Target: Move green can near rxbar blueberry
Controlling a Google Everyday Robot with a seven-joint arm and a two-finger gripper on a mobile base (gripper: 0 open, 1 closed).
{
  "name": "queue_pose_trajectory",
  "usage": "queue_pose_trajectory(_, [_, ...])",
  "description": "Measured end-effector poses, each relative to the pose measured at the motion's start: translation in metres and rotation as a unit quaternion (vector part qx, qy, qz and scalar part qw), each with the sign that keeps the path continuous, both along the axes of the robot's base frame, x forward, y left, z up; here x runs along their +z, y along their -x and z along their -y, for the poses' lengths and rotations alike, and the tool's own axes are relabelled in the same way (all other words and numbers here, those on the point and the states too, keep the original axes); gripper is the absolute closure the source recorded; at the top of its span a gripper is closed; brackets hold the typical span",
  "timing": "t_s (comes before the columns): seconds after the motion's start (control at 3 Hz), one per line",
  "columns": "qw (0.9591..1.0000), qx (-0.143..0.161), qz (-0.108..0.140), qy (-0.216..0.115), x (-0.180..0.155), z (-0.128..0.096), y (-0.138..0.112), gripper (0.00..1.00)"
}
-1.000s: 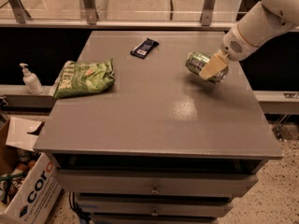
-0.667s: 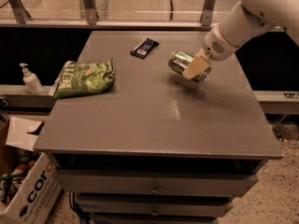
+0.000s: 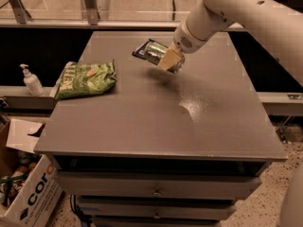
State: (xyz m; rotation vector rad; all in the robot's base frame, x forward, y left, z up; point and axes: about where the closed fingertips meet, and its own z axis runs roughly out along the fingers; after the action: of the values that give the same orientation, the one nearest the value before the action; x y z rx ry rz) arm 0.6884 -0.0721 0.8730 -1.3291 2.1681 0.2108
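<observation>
My gripper is shut on the green can, holding it on its side just above the grey table top, near the back middle. The can's silver end faces left. The rxbar blueberry, a dark flat bar, lies on the table directly behind and left of the can; the can hides most of it and only its left end shows. My white arm reaches in from the upper right.
A green chip bag lies at the table's left side. A white pump bottle stands on a ledge left of the table. A cardboard box sits on the floor at lower left. Drawers are under the table.
My gripper has carried the green can left and toward the back of the table, from the right side to right in front of the rxbar blueberry.
</observation>
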Motion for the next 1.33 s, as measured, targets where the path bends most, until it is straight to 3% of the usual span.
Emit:
queue_pose_trajectory(0.33, [0.9991,0.007,0.038,0.014,0.001,-0.021,-0.034,1.00])
queue_pose_trajectory(0.67, [0.9991,0.007,0.038,0.014,0.001,-0.021,-0.034,1.00])
queue_pose_trajectory(1.33, [0.9954,0.004,0.060,0.074,-0.015,-0.006,-0.051,1.00])
